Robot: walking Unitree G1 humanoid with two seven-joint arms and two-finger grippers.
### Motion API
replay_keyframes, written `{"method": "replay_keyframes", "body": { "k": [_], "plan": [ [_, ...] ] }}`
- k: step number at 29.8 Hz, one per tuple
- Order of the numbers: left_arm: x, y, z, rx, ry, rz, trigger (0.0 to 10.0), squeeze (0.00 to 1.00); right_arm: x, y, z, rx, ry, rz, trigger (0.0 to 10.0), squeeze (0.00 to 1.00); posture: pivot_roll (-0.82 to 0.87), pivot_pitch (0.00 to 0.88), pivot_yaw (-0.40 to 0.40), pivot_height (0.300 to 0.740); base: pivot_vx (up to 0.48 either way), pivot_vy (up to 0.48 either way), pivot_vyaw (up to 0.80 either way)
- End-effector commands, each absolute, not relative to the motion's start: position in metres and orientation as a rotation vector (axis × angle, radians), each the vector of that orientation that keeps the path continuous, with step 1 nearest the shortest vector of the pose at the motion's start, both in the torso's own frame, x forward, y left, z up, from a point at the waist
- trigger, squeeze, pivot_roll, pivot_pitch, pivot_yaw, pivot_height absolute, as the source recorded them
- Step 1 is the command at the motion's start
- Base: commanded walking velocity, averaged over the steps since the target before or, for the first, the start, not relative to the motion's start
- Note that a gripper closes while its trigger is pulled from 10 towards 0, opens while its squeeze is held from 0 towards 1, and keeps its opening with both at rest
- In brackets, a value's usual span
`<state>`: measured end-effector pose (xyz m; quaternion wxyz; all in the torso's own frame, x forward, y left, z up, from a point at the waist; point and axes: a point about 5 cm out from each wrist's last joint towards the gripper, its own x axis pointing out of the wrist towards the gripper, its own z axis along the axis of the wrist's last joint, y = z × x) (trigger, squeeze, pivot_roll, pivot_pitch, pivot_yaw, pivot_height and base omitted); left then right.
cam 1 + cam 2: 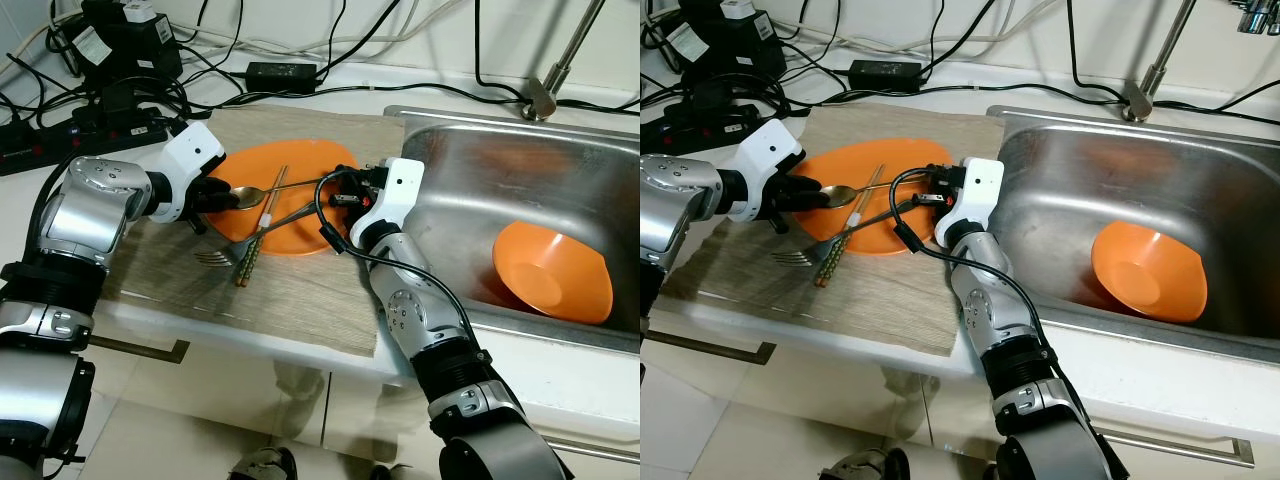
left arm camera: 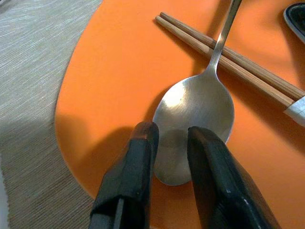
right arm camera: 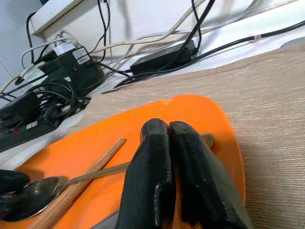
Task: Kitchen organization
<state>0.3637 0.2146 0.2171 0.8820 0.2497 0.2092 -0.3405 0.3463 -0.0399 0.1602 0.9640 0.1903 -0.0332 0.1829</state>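
orange plate point(image 1: 300, 165) under spoon point(image 2: 195, 107) below left gripper point(image 2: 169, 138); right gripper point(image 3: 169, 138) closed; chopsticks point(image 1: 262, 222) alongside

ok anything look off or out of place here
Yes: the fork lies half off the orange plate, tines on the mat, on top of the chopsticks. An orange bowl leans tilted in the sink. Cables crowd the counter.

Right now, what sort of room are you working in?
Most likely a home kitchen counter: a steel sink with a tap holds an orange bowl, and beside it an orange plate carries a spoon and chopsticks.
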Motion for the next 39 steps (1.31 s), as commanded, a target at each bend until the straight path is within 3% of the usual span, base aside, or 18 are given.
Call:
{"method": "replay_keyframes", "body": {
  "k": [1,14,29,39],
  "plan": [
    [0.362,0.216,0.219,0.505,0.429,-0.713,10.0,0.0,0.334,0.014,0.179,0.489,-0.071,0.475,0.0,0.0,0.11,0.058,0.052,0.74,0.0,0.0,0.0],
    [0.364,0.2,0.227,0.437,0.341,-0.74,10.0,0.0,0.336,0.007,0.176,0.438,-0.076,0.437,0.0,0.0,0.1,0.065,0.047,0.74,0.0,0.0,0.0],
    [0.372,0.19,0.255,0.245,0.139,-0.624,10.0,0.0,0.338,-0.001,0.172,0.417,-0.071,0.421,0.0,0.0,0.11,0.062,0.012,0.74,0.0,0.0,0.0],
    [0.347,0.188,0.262,0.039,-0.001,-0.544,10.0,0.0,0.347,-0.018,0.183,0.393,-0.116,0.384,0.0,0.0,0.11,0.053,-0.01,0.74,0.0,0.0,0.0]
  ]
}}
